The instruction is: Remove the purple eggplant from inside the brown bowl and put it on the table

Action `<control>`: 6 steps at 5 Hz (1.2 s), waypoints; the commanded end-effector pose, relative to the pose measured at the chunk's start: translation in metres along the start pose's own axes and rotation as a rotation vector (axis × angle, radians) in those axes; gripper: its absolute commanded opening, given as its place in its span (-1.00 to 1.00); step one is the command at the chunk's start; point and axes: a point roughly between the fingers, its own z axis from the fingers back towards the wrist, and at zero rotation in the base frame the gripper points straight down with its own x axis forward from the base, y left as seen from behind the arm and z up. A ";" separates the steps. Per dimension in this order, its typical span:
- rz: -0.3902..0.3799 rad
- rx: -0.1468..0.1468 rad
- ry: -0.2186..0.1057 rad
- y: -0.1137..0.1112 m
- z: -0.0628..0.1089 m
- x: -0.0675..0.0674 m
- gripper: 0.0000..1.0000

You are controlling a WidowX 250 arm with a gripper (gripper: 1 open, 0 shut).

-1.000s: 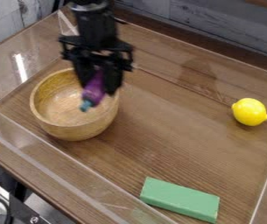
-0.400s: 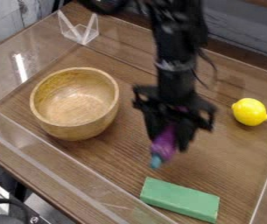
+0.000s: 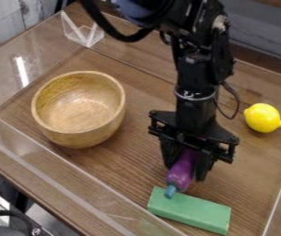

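Your jaws are clamped on the purple eggplant (image 3: 181, 171), which hangs nose-down from the gripper (image 3: 187, 166), teal stem end lowest. That tip sits just above, possibly touching, the far edge of the green block (image 3: 190, 210); you cannot tell contact from this view. The arm points straight down over the surface (image 3: 130, 157), to the right of the brown bowl (image 3: 77, 109) and well apart from it.

The bowl is empty, so the removal is done. What is left: set the eggplant on bare wood and release. Judged from its position, lowering here risks landing it on the block rather than the surface; a small shift toward open wood looks advisable. The lemon (image 3: 263, 117) lies clear to the right, uninvolved.
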 end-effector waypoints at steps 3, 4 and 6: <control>0.022 -0.026 -0.049 0.004 0.014 0.015 -1.00; 0.029 -0.030 -0.051 0.007 0.016 0.018 -1.00; 0.042 -0.034 -0.048 0.012 0.012 0.023 -1.00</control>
